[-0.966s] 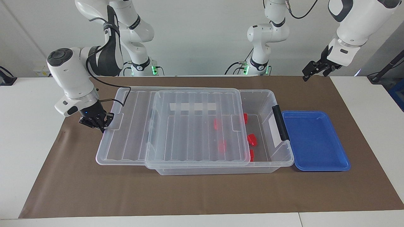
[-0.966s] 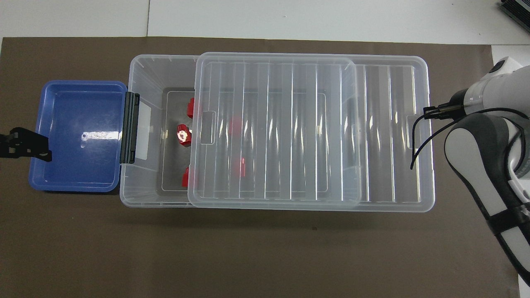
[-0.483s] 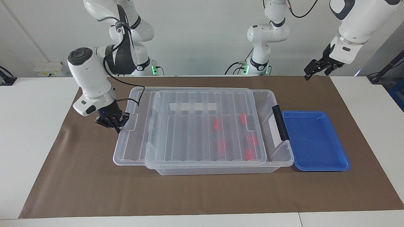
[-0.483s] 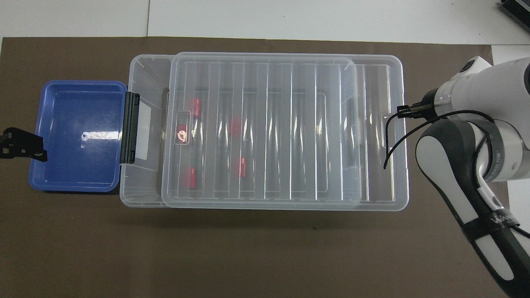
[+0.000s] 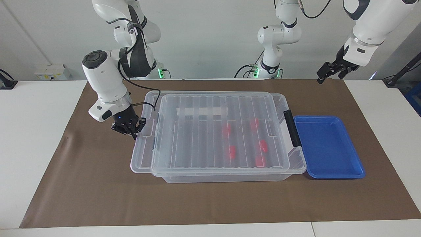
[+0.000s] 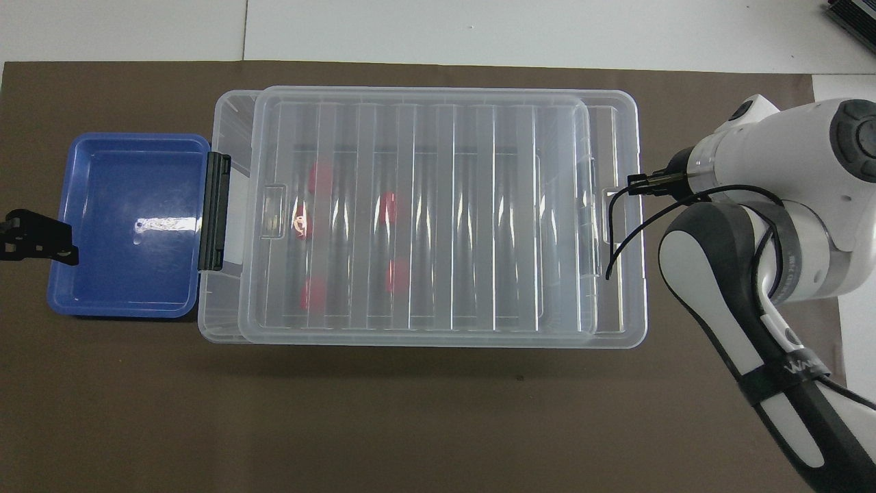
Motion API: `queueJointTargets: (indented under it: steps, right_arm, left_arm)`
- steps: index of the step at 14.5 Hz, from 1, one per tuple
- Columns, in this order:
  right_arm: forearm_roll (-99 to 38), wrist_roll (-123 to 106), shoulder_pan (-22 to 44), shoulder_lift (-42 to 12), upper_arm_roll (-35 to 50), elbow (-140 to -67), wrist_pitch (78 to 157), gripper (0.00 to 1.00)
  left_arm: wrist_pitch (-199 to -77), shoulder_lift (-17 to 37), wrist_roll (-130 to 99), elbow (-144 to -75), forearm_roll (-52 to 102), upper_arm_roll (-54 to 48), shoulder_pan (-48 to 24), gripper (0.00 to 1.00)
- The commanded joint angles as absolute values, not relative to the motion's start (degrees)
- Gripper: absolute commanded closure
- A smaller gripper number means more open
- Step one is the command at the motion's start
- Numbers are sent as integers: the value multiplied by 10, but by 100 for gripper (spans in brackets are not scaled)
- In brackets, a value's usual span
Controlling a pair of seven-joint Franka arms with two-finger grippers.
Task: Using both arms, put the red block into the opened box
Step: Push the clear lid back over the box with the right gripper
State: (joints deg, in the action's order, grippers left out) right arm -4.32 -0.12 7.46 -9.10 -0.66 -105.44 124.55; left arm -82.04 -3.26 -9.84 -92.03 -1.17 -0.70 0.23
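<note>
Right gripper [image 5: 134, 131] at lid [image 5: 210, 131] end, 5 red blocks [image 5: 232, 152] in box [image 5: 296, 164]

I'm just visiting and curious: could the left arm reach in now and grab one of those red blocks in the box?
Probably not. The clear lid covers nearly the whole box, red blocks included, and the left gripper hangs open above the mat, near the blue tray.
</note>
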Motion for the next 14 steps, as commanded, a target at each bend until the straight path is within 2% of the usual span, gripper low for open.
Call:
queueJointTargets:
  steps: [1,14]
  right_arm:
    - [-59,18,87,-97,-4,-1059,1266,100]
    - [-81,18,101,-98,-4,-1059,1270,100]
  left_arm:
    - [-834,-49,-97,-940,-20,-3,-1,0]
    - [-833,-49,-96,-940,-20,-3,2,0]
